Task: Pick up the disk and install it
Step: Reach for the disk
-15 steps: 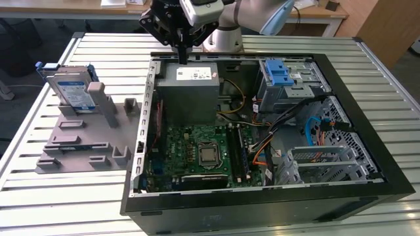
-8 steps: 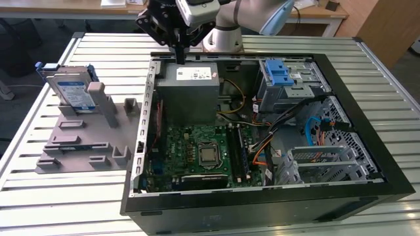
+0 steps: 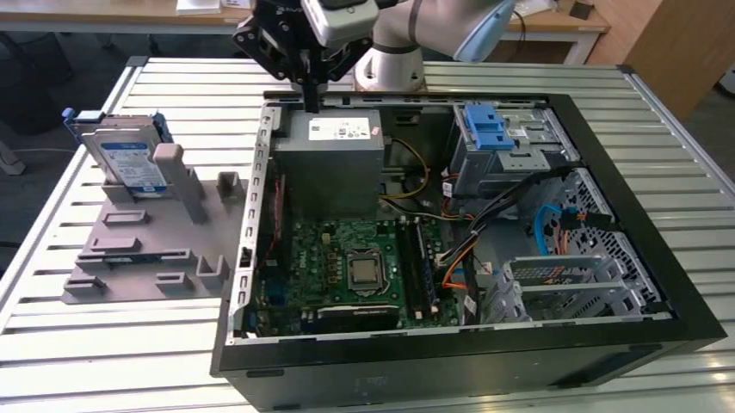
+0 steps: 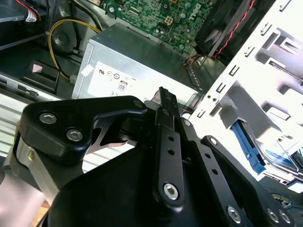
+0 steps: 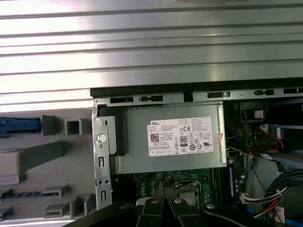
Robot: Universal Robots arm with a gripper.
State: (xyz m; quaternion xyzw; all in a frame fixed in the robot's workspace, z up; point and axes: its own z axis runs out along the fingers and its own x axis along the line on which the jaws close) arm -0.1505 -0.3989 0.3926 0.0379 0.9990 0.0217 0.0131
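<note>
Disk point(image 3: 126, 162) propped on stand point(image 3: 136, 262) | well apart from gripper point(image 3: 310, 101) | jaws seemingly closed

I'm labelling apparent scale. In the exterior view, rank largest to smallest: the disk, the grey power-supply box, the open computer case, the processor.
1. computer case
2. power-supply box
3. disk, standing on edge, partly hidden by its grey holder
4. processor
No two look close in size.

The exterior view is looking down from high and well back, across the open computer case point(image 3: 460, 366) toward my arm's base point(image 3: 388, 73). The first wrist view is facing straight down, close above the power-supply box point(image 5: 170, 139). The second wrist view is peering slantwise past my claw point(image 4: 165, 99). All three are sharing that box.
</note>
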